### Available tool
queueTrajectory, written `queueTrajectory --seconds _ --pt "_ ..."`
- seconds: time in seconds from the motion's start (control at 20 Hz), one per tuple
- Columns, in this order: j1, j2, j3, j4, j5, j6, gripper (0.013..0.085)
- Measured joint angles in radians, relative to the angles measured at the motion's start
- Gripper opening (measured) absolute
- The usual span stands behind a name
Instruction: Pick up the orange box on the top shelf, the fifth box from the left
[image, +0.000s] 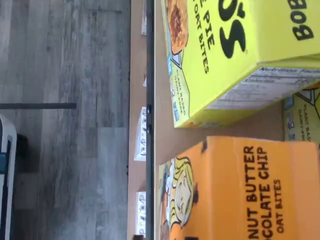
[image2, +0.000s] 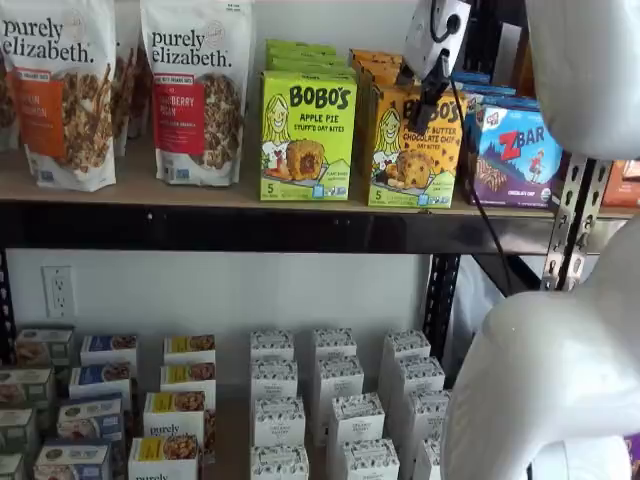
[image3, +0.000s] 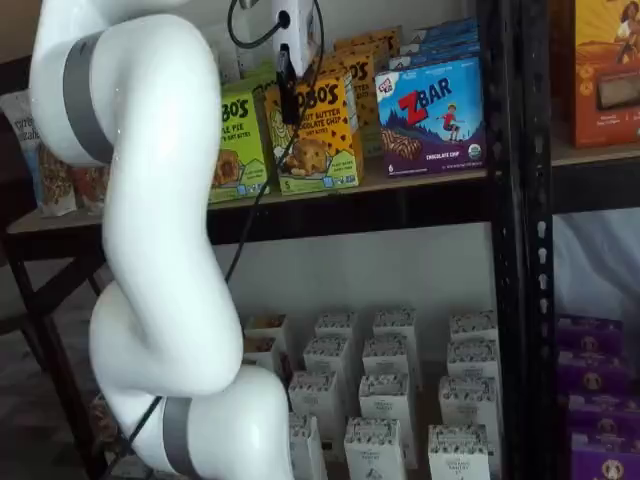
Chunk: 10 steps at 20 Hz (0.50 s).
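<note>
The orange box (image2: 413, 150) stands on the top shelf (image2: 150, 190) between a green box and a blue-purple box, with more orange boxes behind it. It shows in both shelf views (image3: 316, 130), and in the wrist view (image: 240, 190) its cartoon girl and "NUT BUTTER CHOCOLATE CHIP" lettering are close up. My gripper (image2: 426, 115) hangs in front of the box's upper face, white body above and black fingers pointing down with a cable beside them. In a shelf view (image3: 287, 85) it overlaps the box's top left. A gap between the fingers shows and nothing is in them.
A green Apple Pie box (image2: 307, 135) stands left of the orange one, a ZBar box (image2: 515, 155) right. Granola bags (image2: 190, 90) stand further left. A black perforated upright (image2: 568, 225) is at the right. Small white boxes (image2: 335, 400) fill the lower level. My white arm (image3: 150, 250) fills the foreground.
</note>
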<state>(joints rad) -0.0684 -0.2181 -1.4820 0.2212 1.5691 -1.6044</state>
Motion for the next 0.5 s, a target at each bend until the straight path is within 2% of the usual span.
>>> queueTrajectory --seconds 0.1,0.15,0.2,0.5 --pt "-0.001 0.001 0.001 0.003 0.000 -0.001 0.0730" --pt "-0.001 0.000 0.001 0.004 -0.001 -0.001 0.0730" --pt "-0.001 0.000 0.001 0.005 -0.001 -0.001 0.0690" --pt "-0.002 0.000 0.003 0.011 -0.004 -0.001 0.0690"
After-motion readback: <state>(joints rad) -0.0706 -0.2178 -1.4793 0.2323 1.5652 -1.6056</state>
